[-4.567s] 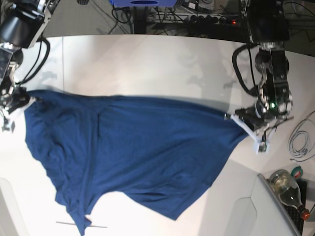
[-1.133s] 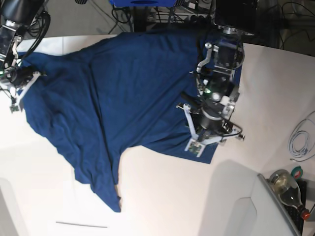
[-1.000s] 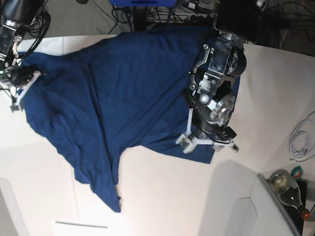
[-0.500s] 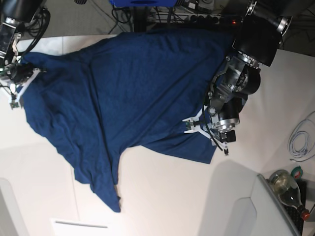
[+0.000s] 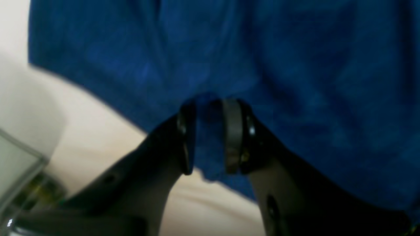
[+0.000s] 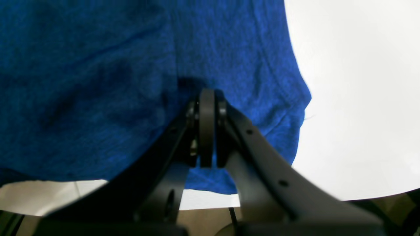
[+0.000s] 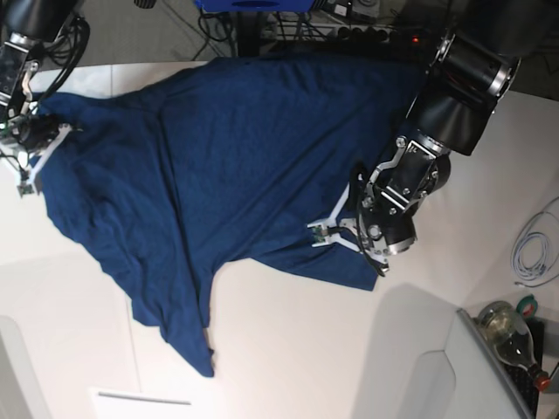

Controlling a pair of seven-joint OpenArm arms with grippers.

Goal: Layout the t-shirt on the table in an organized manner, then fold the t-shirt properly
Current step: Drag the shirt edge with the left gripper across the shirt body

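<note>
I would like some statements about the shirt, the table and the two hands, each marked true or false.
1. The t-shirt is already folded into a neat rectangle. False: it lies spread out, wrinkled and uneven.
2. The left hand has shirt fabric between its fingers. True.
3. The right hand holds nothing and hovers over bare table. False: it is shut on the shirt near its edge.
4. Bare white table shows below the shirt in the base view. True.
5. A glass bottle lies on top of the shirt. False: it lies off to the side, apart from the shirt.
</note>
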